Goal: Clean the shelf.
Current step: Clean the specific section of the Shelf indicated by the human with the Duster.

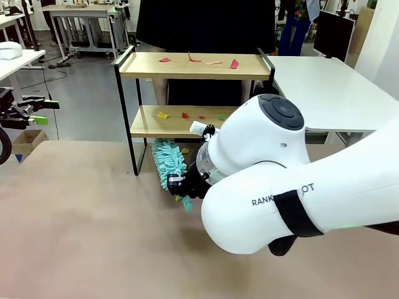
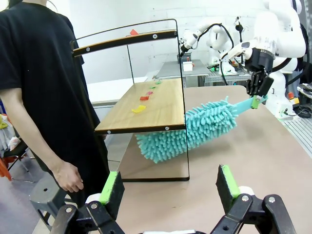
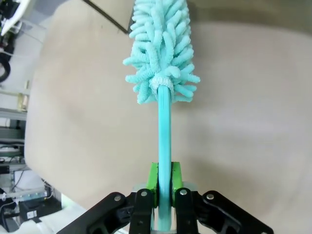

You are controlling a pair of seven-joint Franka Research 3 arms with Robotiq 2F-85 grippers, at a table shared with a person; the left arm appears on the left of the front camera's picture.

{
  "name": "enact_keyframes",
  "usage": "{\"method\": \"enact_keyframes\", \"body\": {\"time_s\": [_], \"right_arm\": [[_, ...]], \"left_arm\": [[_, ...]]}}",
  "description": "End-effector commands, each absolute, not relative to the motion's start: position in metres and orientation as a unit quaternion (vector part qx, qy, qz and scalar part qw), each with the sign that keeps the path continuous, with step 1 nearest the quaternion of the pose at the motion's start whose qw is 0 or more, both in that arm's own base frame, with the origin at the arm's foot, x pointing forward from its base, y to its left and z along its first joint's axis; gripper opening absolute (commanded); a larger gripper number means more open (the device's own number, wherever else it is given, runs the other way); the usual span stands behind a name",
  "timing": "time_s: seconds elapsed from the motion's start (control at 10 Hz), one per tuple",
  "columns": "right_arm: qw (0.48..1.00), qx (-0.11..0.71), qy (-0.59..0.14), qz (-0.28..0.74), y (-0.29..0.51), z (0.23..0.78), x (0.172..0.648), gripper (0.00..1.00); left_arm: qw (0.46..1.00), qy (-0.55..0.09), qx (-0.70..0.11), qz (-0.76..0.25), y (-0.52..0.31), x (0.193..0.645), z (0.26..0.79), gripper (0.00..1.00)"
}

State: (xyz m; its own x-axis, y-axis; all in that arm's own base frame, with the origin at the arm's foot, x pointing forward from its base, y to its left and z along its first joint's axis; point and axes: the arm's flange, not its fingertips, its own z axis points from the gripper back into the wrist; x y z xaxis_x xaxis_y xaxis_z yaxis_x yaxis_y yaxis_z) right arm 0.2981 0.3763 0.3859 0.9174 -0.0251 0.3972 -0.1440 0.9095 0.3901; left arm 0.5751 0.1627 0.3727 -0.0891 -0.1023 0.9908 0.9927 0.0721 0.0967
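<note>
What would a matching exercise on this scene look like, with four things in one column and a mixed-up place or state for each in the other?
Things:
1. duster
2. left end effector
3. yellow scrap
4. person

Places and states:
A. standing on the far side of the shelf
B. open, holding nothing
C. handle clamped in the right end effector
D. lying on the shelf's lower board

Pairs: 1-C, 2-B, 3-D, 4-A.
</note>
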Motion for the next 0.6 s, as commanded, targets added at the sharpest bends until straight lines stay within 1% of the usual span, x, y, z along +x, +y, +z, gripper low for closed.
{"method": "enact_keyframes", "body": {"time_s": [0.0,0.3,0.5], "right_arm": [[0.95,0.205,-0.234,0.004,0.42,0.38,0.312,0.14],[0.945,0.227,-0.237,0.003,0.449,0.375,0.325,0.14],[0.945,0.227,-0.234,-0.012,0.47,0.368,0.337,0.14]], "left_arm": [[0.516,-0.514,-0.429,-0.534,0.163,0.573,0.375,1.0],[0.516,-0.514,-0.429,-0.534,0.163,0.573,0.375,1.0],[0.516,-0.514,-0.429,-0.534,0.163,0.573,0.375,1.0]]}}
